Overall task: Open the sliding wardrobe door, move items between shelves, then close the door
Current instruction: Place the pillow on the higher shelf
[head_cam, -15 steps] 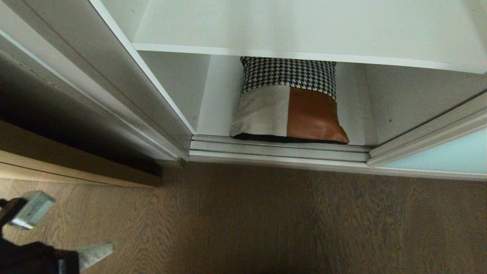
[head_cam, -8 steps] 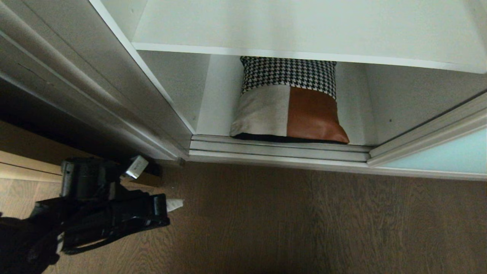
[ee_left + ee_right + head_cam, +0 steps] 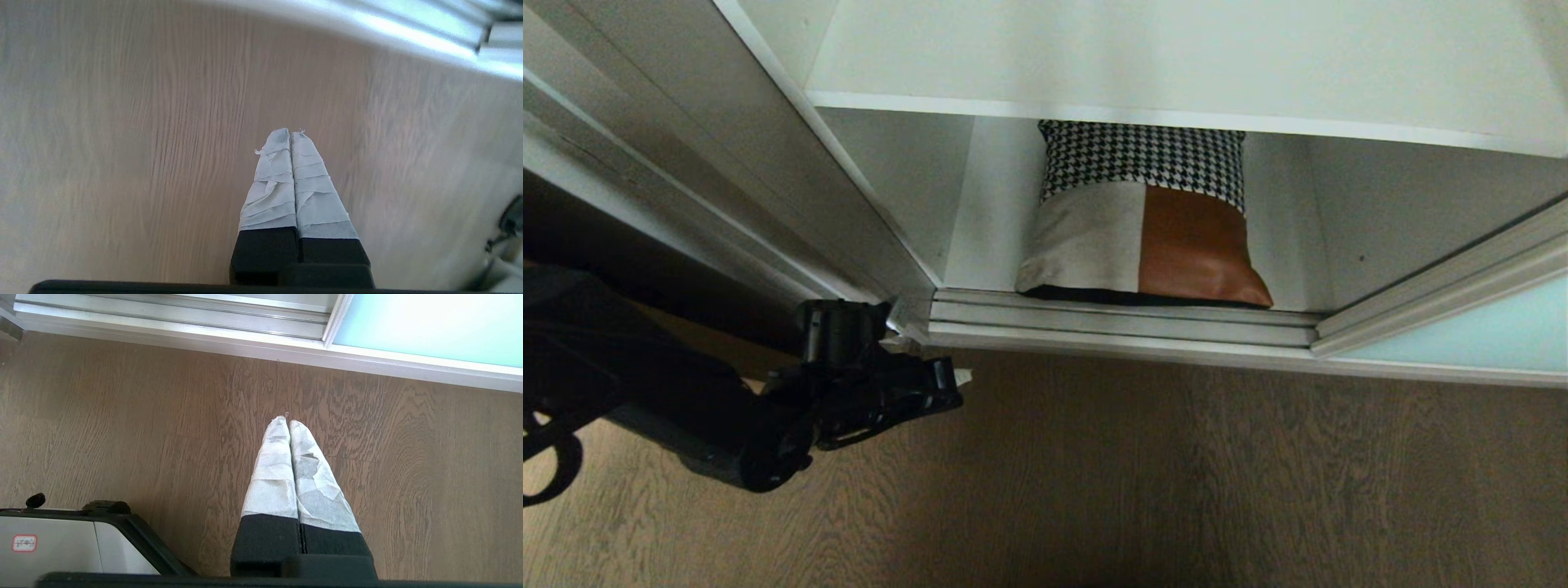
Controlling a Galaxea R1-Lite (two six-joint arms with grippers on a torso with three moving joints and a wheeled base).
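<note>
Down by the floor track [image 3: 1123, 320], the left gripper [image 3: 962, 376] is hovering clenched and empty, nosing toward the cushion [image 3: 1141, 241] lying flat in the bottom compartment; the sliding wardrobe door [image 3: 1462, 335] is standing open at right, the right gripper [image 3: 288, 422] clenched too.

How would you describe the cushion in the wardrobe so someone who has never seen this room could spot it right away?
Look into the open wardrobe, at the bottom compartment under the white shelf, just behind the metal floor track. The cushion lies flat there alone. It has a black-and-white houndstooth band on top, with a beige patch and a rust-brown leather patch below.
</note>
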